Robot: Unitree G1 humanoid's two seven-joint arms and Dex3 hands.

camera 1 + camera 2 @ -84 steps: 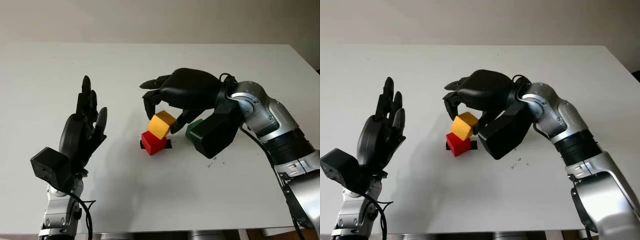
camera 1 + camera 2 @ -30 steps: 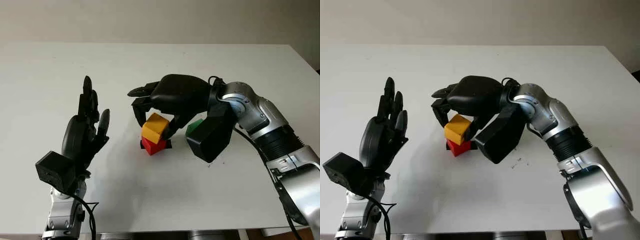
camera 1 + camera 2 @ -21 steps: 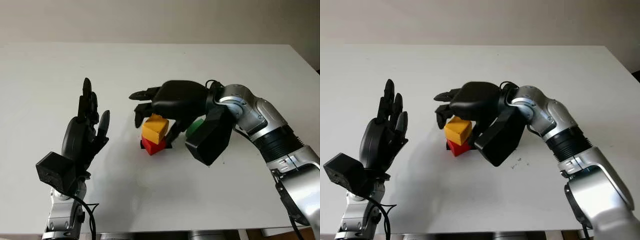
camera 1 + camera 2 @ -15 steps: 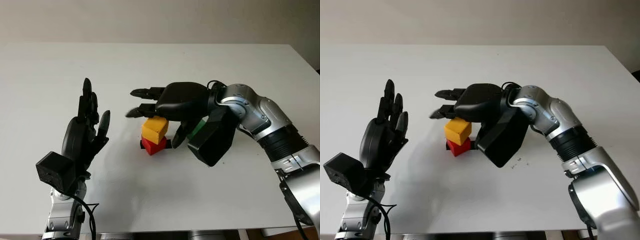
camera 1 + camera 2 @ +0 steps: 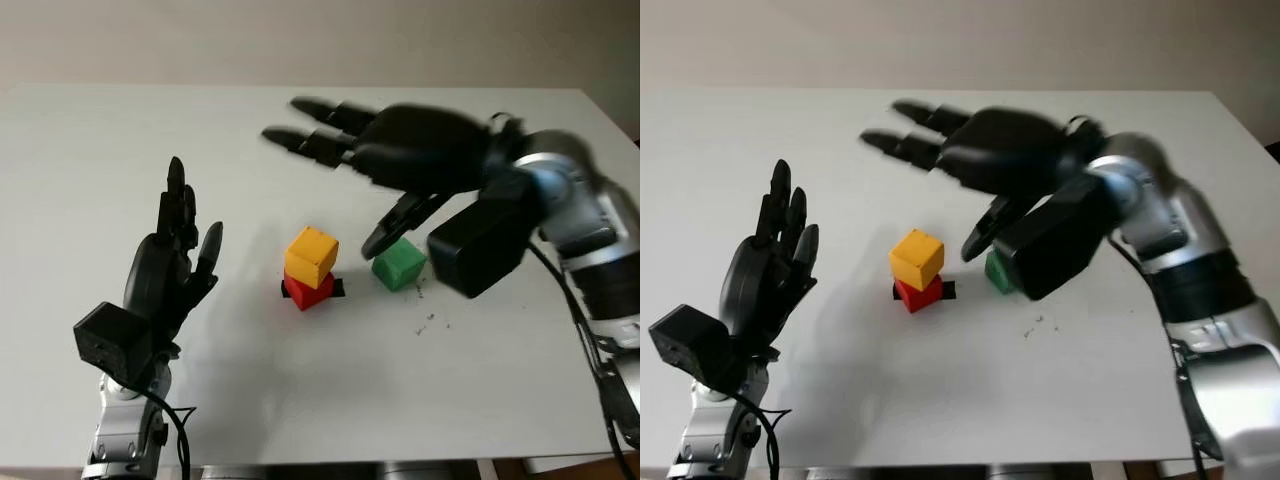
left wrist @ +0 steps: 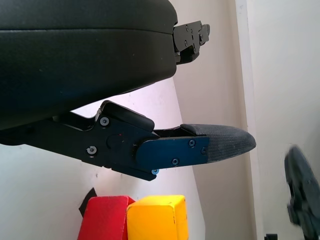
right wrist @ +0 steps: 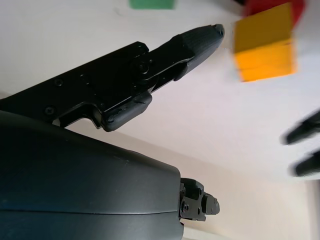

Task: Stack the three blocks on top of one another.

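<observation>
A yellow block [image 5: 311, 256] sits on top of a red block [image 5: 309, 290] near the middle of the white table [image 5: 120, 140]. The green block [image 5: 399, 265] stands on the table just to their right. My right hand [image 5: 345, 150] is open and raised above and behind the stack, holding nothing; its thumb [image 5: 395, 222] hangs over the green block. My left hand [image 5: 178, 255] is open and upright at the left, apart from the stack. The left wrist view shows the red block [image 6: 106, 218] and yellow block [image 6: 157, 218] beside each other.
A small black mark [image 5: 339, 288] lies on the table under the red block. The table's far edge meets a beige wall [image 5: 300, 40].
My right hand has let go of the yellow block, opened, and lifted up and back from the stack. The green block is now uncovered. The left hand has not moved.
</observation>
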